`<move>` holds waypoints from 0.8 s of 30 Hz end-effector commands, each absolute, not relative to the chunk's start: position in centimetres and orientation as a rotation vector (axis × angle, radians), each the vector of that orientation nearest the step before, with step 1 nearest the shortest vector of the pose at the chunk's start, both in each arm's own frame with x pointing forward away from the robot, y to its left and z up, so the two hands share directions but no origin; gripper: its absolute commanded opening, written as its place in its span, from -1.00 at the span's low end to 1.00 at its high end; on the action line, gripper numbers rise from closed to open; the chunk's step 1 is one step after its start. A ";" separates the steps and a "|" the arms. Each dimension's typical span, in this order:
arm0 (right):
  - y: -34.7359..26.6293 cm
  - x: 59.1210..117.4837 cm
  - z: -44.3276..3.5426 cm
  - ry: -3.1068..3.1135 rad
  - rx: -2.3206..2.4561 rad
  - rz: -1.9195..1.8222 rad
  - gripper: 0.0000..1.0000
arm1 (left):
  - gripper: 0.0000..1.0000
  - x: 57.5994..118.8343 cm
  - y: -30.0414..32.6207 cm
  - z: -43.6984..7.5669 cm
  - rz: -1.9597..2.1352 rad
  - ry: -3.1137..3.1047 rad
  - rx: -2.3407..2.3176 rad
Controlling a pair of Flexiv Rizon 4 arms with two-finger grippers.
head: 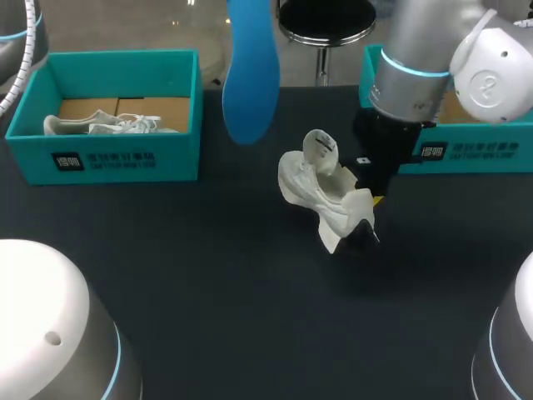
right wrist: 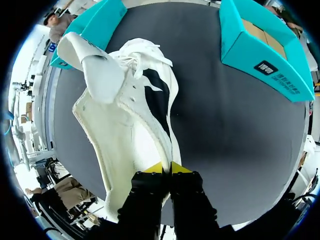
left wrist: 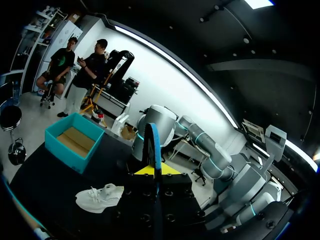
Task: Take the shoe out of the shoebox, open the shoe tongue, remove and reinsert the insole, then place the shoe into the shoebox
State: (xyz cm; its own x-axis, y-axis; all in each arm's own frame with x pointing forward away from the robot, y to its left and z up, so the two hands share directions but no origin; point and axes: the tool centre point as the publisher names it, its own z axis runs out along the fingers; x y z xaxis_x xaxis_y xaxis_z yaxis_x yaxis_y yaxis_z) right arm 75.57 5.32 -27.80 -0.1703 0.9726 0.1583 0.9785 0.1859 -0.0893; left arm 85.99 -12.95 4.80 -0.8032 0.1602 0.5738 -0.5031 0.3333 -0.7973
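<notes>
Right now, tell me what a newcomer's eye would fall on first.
The blue insole, held high over the table in the left hand. Beside it, at the middle, the white shoe sits tilted, pinched in the right hand. A second shoe lies in the teal shoebox at left.

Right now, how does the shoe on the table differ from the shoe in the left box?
The table shoe is propped up, its rim pinched by the right gripper; the boxed shoe lies flat, untouched. The table shoe's tongue stands pulled open; the boxed shoe shows no raised tongue. Both are white.
</notes>
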 end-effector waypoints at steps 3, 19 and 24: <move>5.7 74.6 -27.6 -2.252 -2.012 0.023 -1.00 | -1.00 86.1 -13.0 4.8 1.507 -2.030 0.297; 6.4 73.3 -29.0 -2.126 -2.240 -0.148 -1.00 | -1.00 86.1 -13.0 4.8 1.507 -2.030 0.297; 6.8 72.5 -29.7 -2.098 -2.264 -0.186 -1.00 | -1.00 86.1 -13.0 4.8 1.507 -2.030 0.297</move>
